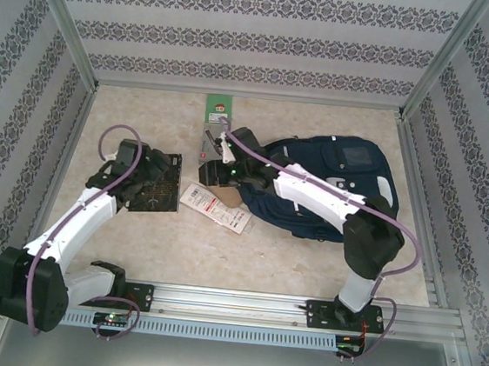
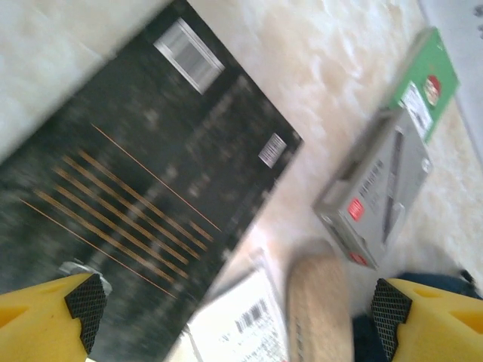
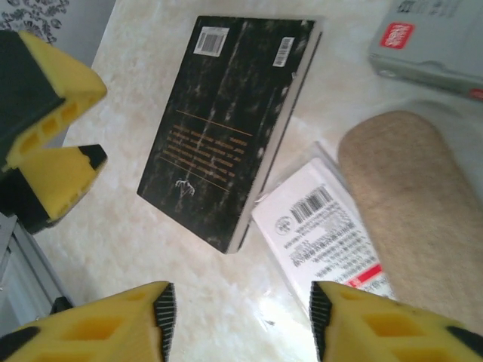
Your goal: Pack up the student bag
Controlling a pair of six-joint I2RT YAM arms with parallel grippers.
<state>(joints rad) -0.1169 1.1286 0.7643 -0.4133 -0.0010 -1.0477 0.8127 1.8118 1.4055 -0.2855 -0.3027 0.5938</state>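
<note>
Seen from above, a black book [image 1: 159, 183] lies flat on the pale bench [image 1: 306, 259], back cover up, with barcode stickers along one edge. Everything else is placed from that book.

My left pincer [image 2: 238, 309] hovers just over the book, its yellow jaws spread wide and holding nothing.

A white packet [image 1: 216, 208] printed with a barcode and a red strip lies just beside the book, on its right. A tan oval pad [image 3: 407, 204] lies against the packet's far side from the book.

My right pincer [image 3: 241, 320] hangs above the bench near the book's corner and the packet, jaws apart with nothing between them.

The student bag [image 1: 342, 171], navy and bulky, lies to the right of the book, beyond the packet, partly under my right arm.

A grey box [image 2: 377, 196] sits past the book's far right corner, and a green card [image 2: 426, 83] lies beyond that.
</note>
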